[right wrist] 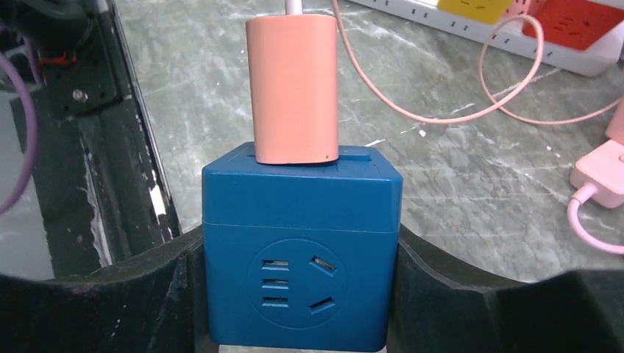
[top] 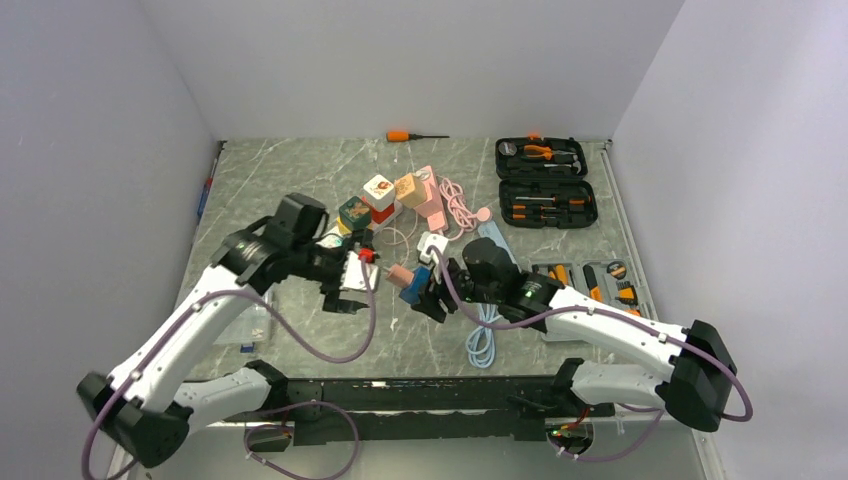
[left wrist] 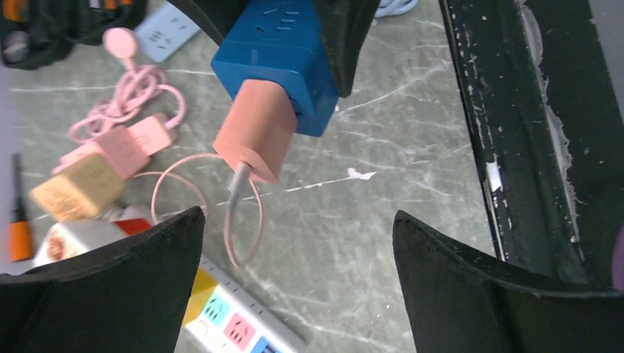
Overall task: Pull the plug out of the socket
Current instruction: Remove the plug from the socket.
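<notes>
My right gripper (right wrist: 302,294) is shut on a blue cube socket (right wrist: 302,250) and holds it above the table. A salmon-pink plug (right wrist: 293,88) sits in the socket's far face, its thin pink cable trailing away. In the top view the blue socket (top: 417,293) and pink plug (top: 400,275) are mid-table. My left gripper (top: 350,285) is open and empty, just left of the plug. In the left wrist view the plug (left wrist: 254,132) and socket (left wrist: 283,55) hang ahead of my gripper (left wrist: 298,228), apart from it.
A white power strip with coloured outlets (left wrist: 235,323) lies under my left gripper. Several cube sockets (top: 380,195), a pink cable coil (top: 455,205), a light blue strip (top: 490,240), an open tool case (top: 545,180) and an orange screwdriver (top: 410,135) lie behind.
</notes>
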You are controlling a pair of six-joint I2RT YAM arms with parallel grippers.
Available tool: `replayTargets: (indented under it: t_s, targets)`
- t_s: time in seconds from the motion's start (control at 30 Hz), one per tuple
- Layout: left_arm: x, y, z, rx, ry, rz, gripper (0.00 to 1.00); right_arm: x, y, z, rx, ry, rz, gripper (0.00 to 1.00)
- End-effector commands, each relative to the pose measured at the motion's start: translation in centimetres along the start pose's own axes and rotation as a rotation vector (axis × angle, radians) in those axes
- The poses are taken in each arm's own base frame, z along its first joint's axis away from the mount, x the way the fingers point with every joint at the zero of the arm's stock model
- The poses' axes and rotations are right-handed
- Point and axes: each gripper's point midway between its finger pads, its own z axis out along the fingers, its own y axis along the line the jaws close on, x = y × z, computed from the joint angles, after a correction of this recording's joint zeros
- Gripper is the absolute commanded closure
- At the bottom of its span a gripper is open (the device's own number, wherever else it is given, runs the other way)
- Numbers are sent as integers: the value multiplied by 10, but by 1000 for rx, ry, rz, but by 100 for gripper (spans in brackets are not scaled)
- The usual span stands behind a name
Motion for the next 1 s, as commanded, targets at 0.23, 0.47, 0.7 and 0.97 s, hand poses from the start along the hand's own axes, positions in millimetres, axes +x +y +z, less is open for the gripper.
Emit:
replayTargets:
  t_s: [0.23,0.47,0.7,0.97]
  targets:
    - [-16,16,38,52,-86,-108,1,-16,6,-8,91,-72,-249,100]
    - [-17,3,43,63,-131,-211,1,-33,21,-12,80,-148,-283,100]
    - [-26,1,43,89,-171,-223,1,-45,33,-12,51,-200,-305,100]
    - [-23,-10,44,189,-134,-263,32,-47,36,-10,38,-217,-304,100]
